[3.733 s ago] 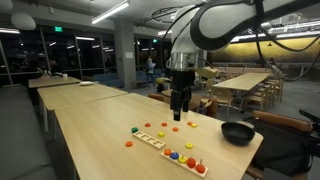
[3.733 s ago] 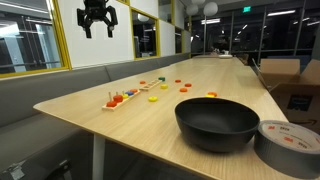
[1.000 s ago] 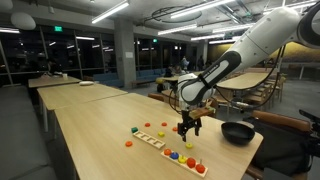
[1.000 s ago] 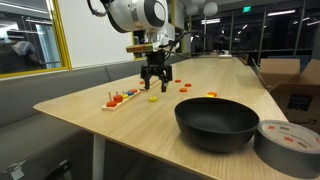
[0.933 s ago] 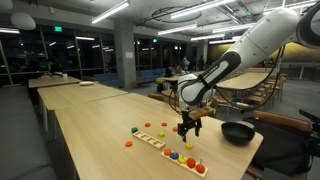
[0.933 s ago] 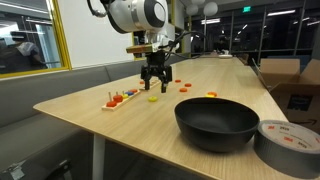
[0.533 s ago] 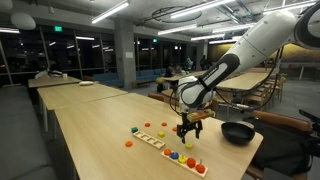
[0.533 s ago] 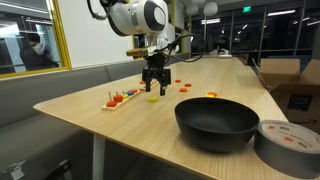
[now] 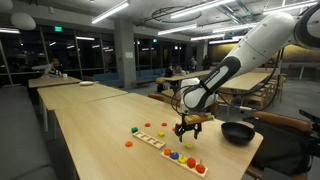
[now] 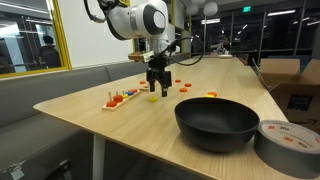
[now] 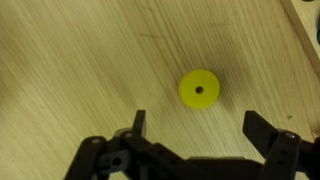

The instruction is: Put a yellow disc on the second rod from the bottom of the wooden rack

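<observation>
A yellow disc [image 11: 198, 88] with a centre hole lies flat on the wooden table, just ahead of my gripper [image 11: 195, 120], which is open and empty, one finger on each side below it. In both exterior views the gripper [image 9: 187, 131] [image 10: 154, 90] hangs pointing down, low over the table, right above this yellow disc [image 10: 153, 98] [image 9: 188, 145]. The wooden rack [image 9: 160, 143] [image 10: 120, 98] lies beside it, with coloured discs on the pegs. I cannot tell how far the fingertips are from the table.
A black bowl [image 9: 237, 132] [image 10: 217, 122] stands near the table edge, with a grey tape roll [image 10: 290, 140] beside it. Loose red, orange and yellow discs [image 10: 186, 88] [image 9: 127, 143] lie scattered around the rack. A pale board edge [image 11: 305, 30] shows in the wrist view's corner.
The gripper has come down from high above the table to just over the yellow disc. In the last second it sank a little more. Its fingers stay open.
</observation>
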You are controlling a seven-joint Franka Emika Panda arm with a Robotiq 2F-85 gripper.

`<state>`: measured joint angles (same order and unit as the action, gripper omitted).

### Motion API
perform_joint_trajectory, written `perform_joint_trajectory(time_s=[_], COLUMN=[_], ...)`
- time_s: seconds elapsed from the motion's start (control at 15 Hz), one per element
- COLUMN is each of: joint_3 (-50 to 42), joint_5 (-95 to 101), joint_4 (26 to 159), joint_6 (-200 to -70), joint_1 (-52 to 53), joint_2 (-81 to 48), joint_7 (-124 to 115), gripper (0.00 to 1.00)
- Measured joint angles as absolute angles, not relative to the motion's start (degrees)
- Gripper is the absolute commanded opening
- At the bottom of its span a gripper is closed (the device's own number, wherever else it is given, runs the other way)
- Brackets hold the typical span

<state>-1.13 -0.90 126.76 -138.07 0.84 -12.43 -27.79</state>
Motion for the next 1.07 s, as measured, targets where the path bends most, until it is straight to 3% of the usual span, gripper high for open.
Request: perform_joint_trajectory(time_s=[1.07], joint_3=[-1.86], joint_5=[-0.50], joint_4=[134.04], joint_6=[-142.45], joint_1=[2.79], joint_2=[-7.77], joint_7=[-34.56], gripper=[1.00])
